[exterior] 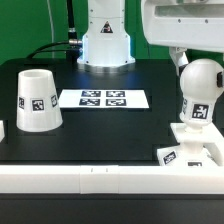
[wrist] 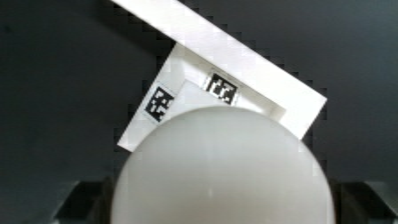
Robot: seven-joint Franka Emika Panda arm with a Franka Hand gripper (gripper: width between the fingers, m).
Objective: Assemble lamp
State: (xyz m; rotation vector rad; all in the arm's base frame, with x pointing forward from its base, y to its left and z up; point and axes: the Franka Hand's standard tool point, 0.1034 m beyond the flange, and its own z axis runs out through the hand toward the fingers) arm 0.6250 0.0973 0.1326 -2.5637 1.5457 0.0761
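Observation:
The white round bulb (exterior: 201, 84) stands upright with its tagged neck down on the flat square base (exterior: 205, 152), at the exterior view's right. My gripper (exterior: 188, 62) comes down from the upper right and is shut on the bulb's round top. In the wrist view the bulb (wrist: 217, 160) fills the lower part, with a dark finger (wrist: 80, 203) close on either side, and the tagged base (wrist: 196, 95) lies beyond it. The tapered shade (exterior: 35, 100) stands alone, wide end down, at the exterior view's left.
The marker board (exterior: 102, 99) lies flat mid-table between the shade and the bulb. A white rail (exterior: 100, 181) runs along the table's front edge. The arm's pedestal (exterior: 105, 42) stands at the back.

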